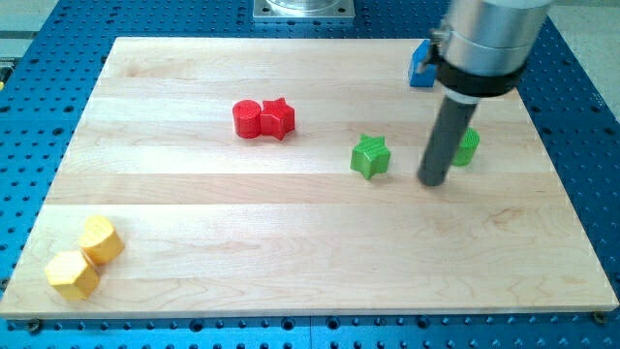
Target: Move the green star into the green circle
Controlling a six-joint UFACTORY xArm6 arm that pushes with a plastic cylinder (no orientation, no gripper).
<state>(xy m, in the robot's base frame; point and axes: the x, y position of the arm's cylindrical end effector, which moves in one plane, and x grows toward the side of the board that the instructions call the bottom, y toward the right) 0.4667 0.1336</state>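
Observation:
The green star (pixel 369 156) lies right of the board's middle. The green circle (pixel 468 147) lies further to the view's right, partly hidden behind my rod. My tip (pixel 433 180) rests on the board between the two, closer to the green circle, just to its lower left and about a block's width right of the star. It touches neither block that I can tell.
A red circle (pixel 247 118) and a red star (pixel 278 118) touch each other at upper middle. Two yellow blocks (pixel 101 238) (pixel 72 274) sit at the lower left corner. A blue block (pixel 420 64) is at the top right, partly hidden by the arm.

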